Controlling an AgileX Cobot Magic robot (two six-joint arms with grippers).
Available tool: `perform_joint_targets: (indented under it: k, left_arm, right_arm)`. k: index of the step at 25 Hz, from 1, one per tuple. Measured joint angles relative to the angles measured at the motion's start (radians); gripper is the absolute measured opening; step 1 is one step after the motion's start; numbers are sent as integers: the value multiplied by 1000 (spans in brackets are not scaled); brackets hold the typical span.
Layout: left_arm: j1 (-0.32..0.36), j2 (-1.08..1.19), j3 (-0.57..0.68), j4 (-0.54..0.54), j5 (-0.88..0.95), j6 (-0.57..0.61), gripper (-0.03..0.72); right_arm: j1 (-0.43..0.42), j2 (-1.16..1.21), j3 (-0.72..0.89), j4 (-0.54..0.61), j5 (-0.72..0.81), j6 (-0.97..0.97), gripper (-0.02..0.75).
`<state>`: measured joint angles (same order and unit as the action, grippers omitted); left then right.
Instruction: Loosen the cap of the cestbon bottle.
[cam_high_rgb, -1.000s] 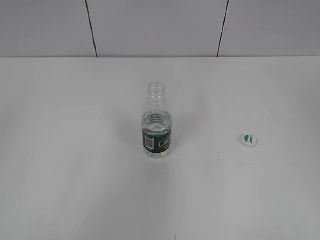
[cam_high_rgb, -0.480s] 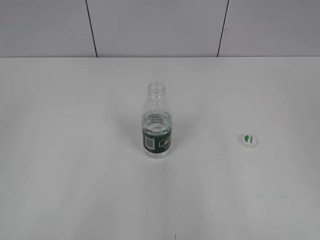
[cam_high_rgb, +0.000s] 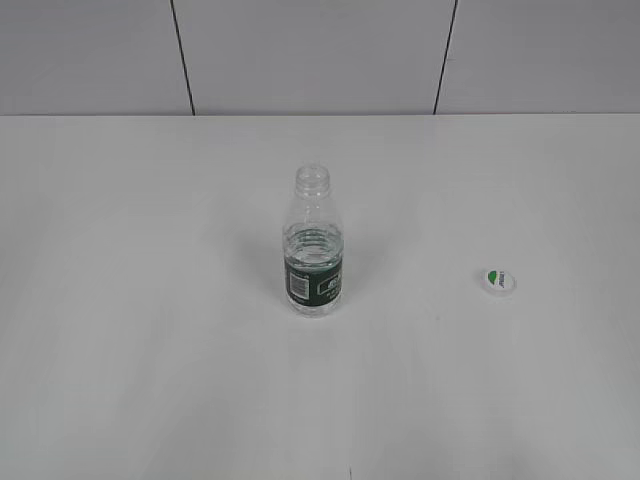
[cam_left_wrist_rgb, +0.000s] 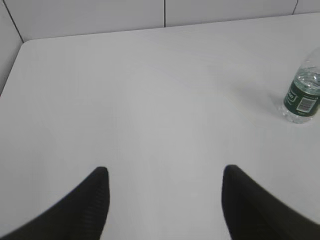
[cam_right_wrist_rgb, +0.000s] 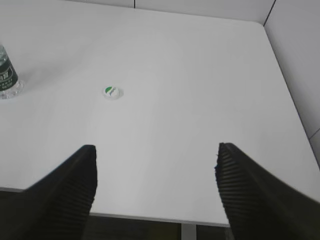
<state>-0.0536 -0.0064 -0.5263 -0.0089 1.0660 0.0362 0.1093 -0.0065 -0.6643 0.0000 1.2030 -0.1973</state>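
Note:
The cestbon bottle (cam_high_rgb: 314, 250) stands upright at the middle of the white table (cam_high_rgb: 150, 300), clear with a dark green label and an open, capless neck. It also shows in the left wrist view (cam_left_wrist_rgb: 302, 92) and at the edge of the right wrist view (cam_right_wrist_rgb: 7, 77). The cap (cam_high_rgb: 499, 281), white with a green leaf mark, lies flat on the table to the bottle's right, and shows in the right wrist view (cam_right_wrist_rgb: 112, 92). My left gripper (cam_left_wrist_rgb: 165, 175) is open and empty, well away from the bottle. My right gripper (cam_right_wrist_rgb: 156, 152) is open and empty over the table's near edge.
A white panelled wall (cam_high_rgb: 320, 55) with dark seams runs behind the table. The table's near edge (cam_right_wrist_rgb: 150, 218) shows in the right wrist view. Neither arm shows in the exterior view.

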Motion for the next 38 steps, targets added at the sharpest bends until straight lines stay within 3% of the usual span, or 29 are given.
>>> perform_joint_targets:
  k: [8,20,38]
  left_arm:
    - [0,0,0,-1,1,0,439]
    - [0,0,0,-1,1,0,439]
    - [0,0,0,-2,1,0,439]
  right_arm:
    - [0,-1,108,13,7,-5,565]
    - [0,-1,148,6,-93,-10,565]
    - [0,-1,148,12,-106,-7,565]
